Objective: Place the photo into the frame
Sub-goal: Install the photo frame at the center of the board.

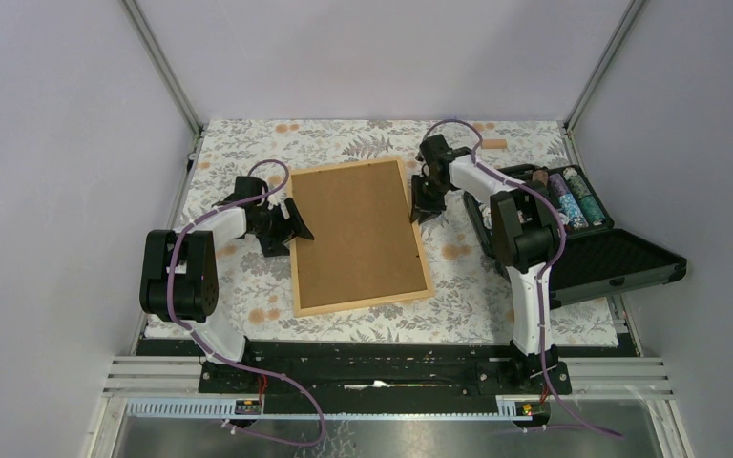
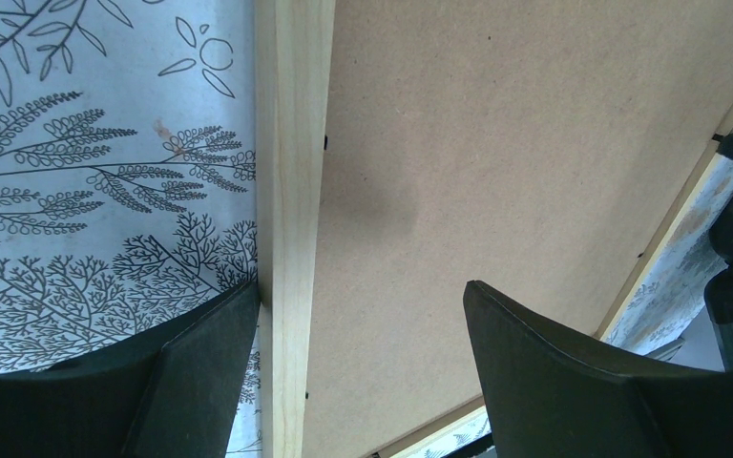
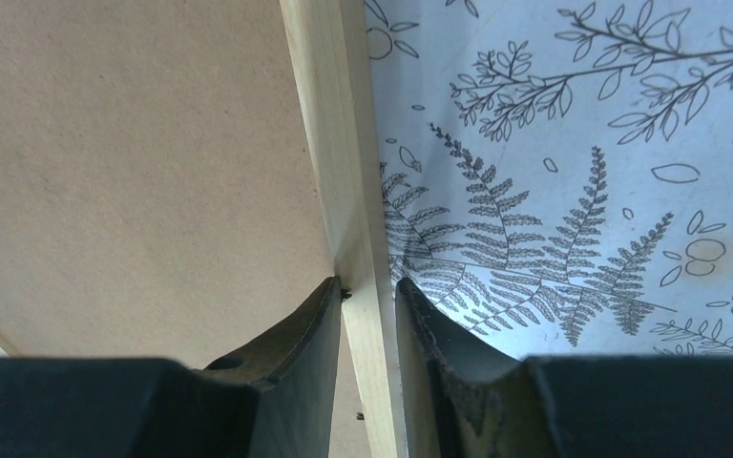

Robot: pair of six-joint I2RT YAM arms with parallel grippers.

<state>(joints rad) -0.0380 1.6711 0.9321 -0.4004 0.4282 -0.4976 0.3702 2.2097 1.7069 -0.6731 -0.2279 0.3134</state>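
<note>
Frame position: the frame (image 1: pixel 363 302) lies flat on the floral tablecloth (image 1: pixel 248 153), in the middle of the table between the two arms, slightly skewed to the table edges.
Frame orientation: back side up; the brown backing board (image 1: pixel 355 234) fills the opening, flush inside the light wood rails.
Left gripper: the left gripper (image 1: pixel 301 227) is at the frame's left long rail, jaws spread wide. In the left wrist view one finger (image 2: pixel 200 372) is over the tablecloth just beside the rail's outer edge and the other (image 2: pixel 554 372) is over the backing board, well apart from the rail. Nothing is gripped.
Right gripper: the right gripper (image 1: pixel 420 210) is at the right long rail, towards its far end. In the right wrist view its fingers (image 3: pixel 301 343) straddle the rail, one on the board side and one on the cloth side, both closed in against the wood. Grasping the frame rail.
Case: a black case (image 1: pixel 620 262) stands open at the right edge of the table, beside the right arm, with patterned cylinders (image 1: pixel 568 196) in its far half.
Other item: a small wooden piece (image 1: pixel 493 144) lies on the cloth near the far edge.
</note>
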